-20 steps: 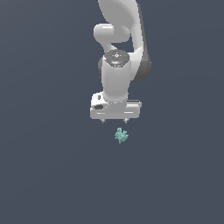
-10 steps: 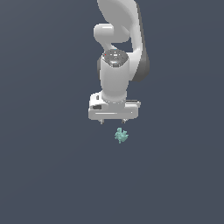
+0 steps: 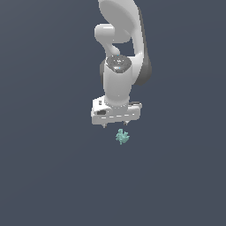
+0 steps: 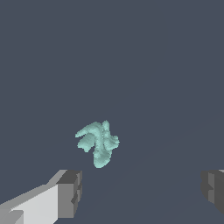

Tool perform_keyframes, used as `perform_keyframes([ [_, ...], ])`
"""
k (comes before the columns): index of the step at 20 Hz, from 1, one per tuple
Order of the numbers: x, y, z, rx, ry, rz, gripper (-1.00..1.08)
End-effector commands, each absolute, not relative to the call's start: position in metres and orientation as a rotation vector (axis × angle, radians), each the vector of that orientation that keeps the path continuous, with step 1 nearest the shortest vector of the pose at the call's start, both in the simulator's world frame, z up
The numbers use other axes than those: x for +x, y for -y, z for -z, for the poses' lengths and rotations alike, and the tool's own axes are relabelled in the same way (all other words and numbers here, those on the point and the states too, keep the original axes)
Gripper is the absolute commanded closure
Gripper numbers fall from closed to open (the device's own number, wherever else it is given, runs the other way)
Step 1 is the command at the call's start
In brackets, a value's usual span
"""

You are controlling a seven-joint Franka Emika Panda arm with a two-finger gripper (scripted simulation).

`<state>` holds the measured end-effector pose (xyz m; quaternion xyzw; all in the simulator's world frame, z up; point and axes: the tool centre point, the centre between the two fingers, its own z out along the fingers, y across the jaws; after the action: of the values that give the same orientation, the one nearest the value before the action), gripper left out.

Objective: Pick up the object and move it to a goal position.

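In the wrist view the gripper (image 4: 139, 192) is seen spread wide, with nothing held, one finger (image 4: 70, 192) at the lower left of the frame and the other at the lower right edge. Beyond them the object (image 4: 98, 143), a spiky teal lump, lies on the dark floor (image 4: 175, 65) left of centre. The wide opening is judged to allow a descent around it, though it is not yet centred.

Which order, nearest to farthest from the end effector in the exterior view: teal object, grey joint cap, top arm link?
Measured from the end effector:
1. The teal object, just below it.
2. The grey joint cap, above it on the wrist.
3. The top arm link, at the view's upper edge.
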<state>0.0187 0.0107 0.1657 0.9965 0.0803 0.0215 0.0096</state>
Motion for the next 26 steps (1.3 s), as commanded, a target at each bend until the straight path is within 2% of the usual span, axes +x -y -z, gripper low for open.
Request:
perform_keyframes([
  [1, 0.019, -0.014, -0.160, 3.103, -0.332, -0.060, -0.92],
  [16, 0.019, -0.038, -0.115, 2.971, -0.989, -0.011, -0.92],
  [26, 0.018, -0.047, -0.100, 2.900, -1.206, -0.001, -0.92],
])
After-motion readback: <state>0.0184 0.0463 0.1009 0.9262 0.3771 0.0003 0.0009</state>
